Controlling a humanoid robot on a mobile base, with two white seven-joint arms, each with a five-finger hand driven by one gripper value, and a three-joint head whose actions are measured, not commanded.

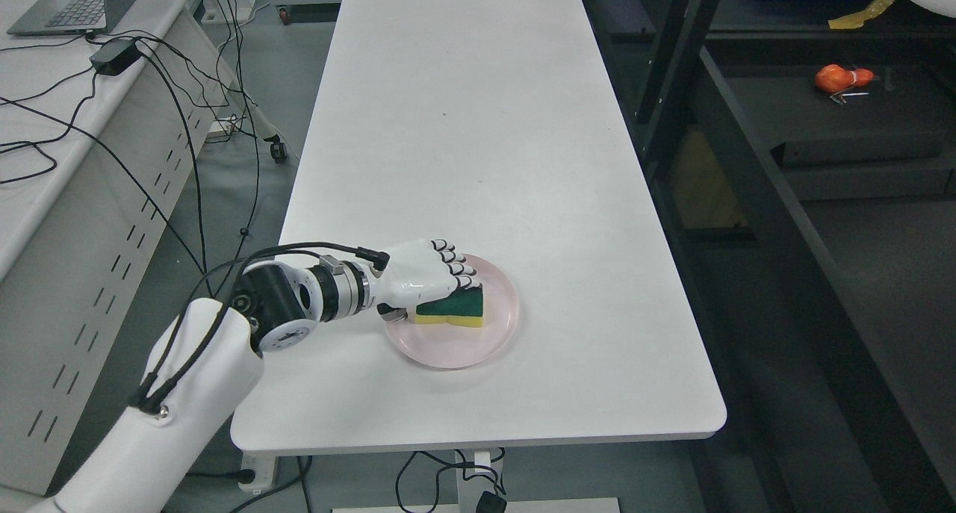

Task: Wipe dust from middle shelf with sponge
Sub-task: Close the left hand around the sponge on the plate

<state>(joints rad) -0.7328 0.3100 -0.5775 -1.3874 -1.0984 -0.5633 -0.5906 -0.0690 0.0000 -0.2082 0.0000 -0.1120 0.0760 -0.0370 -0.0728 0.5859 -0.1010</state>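
Sponge point(455, 309): yellow body with a green scouring layer on top, flat and within the outline of a pink plate point(502, 328). Its long axis runs across the table point(478, 125), roughly parallel to the near edge; one short end points toward the table's left edge, the other toward the right edge. The right-hand end is fully visible; the left-hand end is covered by the hand.

Plate: sits on the table near the near edge, closer to the near left corner than to the near right one.

Left hand point(418, 274): white shell with dark-tipped fingers point(463, 270), its arm entering from the lower left across the table's left edge. The hand lies over the left end of the sponge. The fingers are curled down onto the green top, the thumb tucked under at the near side, so the hand is closed around the sponge. The sponge extends from the hand toward the right edge. Whether the sponge is raised off the plate cannot be determined.

Right hand: not visible.

Dark shelving point(754, 169) stands just beyond the table's right edge.
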